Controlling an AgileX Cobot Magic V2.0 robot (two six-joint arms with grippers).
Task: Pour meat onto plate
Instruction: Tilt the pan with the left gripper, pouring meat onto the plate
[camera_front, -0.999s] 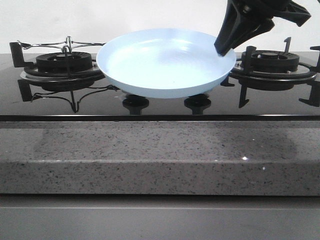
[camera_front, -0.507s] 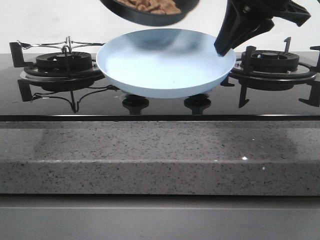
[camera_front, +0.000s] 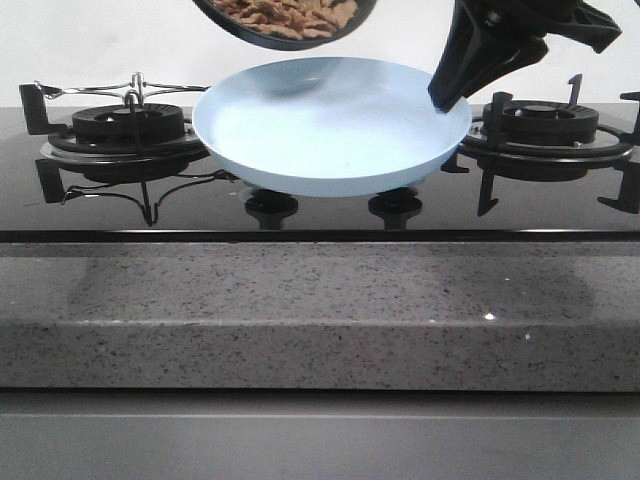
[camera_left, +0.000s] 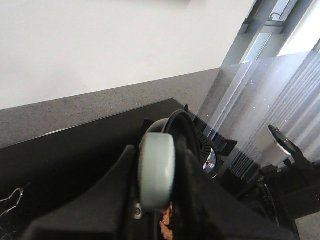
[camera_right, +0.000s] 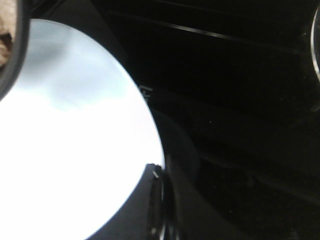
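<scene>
The pour is being set up: the left gripper (camera_left: 159, 200) is clenched on the pale handle (camera_left: 157, 172) of the black frying pan (camera_front: 285, 38), which hangs tilted over the plate's far rim with the meat (camera_front: 285, 14) all inside. Next, I judge, it must tip further so pieces slide out. The plate (camera_front: 330, 125) is raised above the stove's (camera_front: 320, 205) middle, its right rim pinched by the right gripper (camera_front: 448, 95).
</scene>
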